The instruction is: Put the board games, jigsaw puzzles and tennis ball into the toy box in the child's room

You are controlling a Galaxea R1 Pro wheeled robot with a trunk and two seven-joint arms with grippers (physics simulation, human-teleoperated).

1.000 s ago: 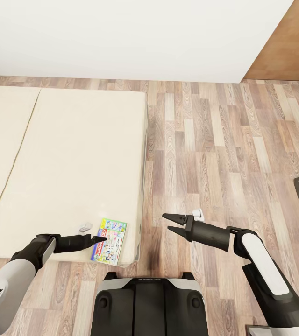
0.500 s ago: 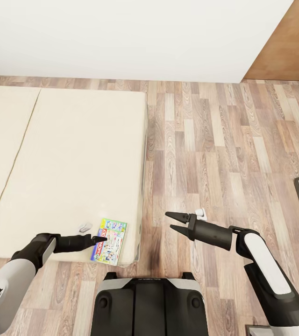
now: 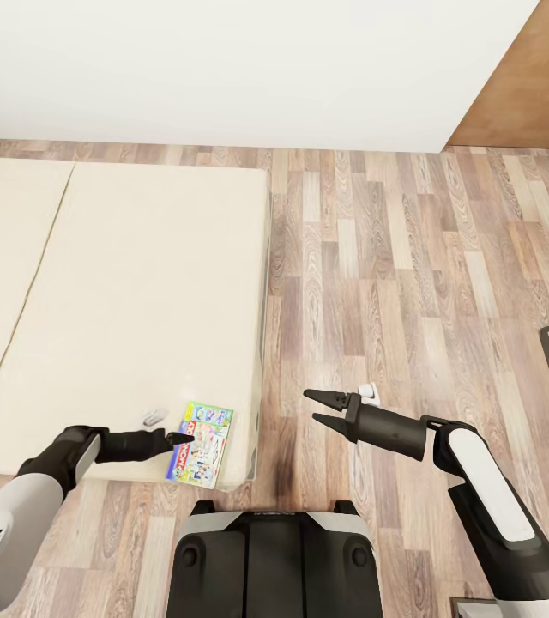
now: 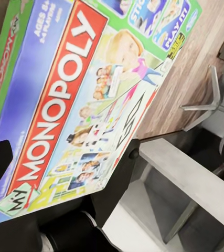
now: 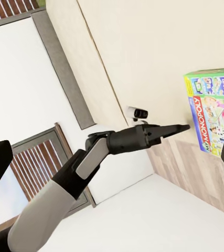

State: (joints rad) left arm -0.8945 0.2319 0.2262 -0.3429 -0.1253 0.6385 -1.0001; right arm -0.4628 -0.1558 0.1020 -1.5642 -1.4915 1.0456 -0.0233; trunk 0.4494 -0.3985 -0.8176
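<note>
Monopoly in a flat green, blue and red cardboard box (image 3: 201, 445) lies face up on the near corner of the cream mattress of the bed (image 3: 120, 292), close to both the side and foot edges, a spot I judge within easy reach of an arm from the floor. The left claw (image 3: 182, 439) is stretched out low and nearly level over the mattress, its tips at the box's left edge. In the left wrist view the printed lid (image 4: 85, 100) sits between two dark fingers (image 4: 119, 178) set apart, so the claw is spread and grips nothing yet; whether a tip touches the box I cannot tell. This looks like the approach to a grasp of the box's edge. The right claw (image 3: 326, 410) hangs released over the wood-plank floor (image 3: 412, 257), forearm level and pointing toward the bed, well apart from the game.
</note>
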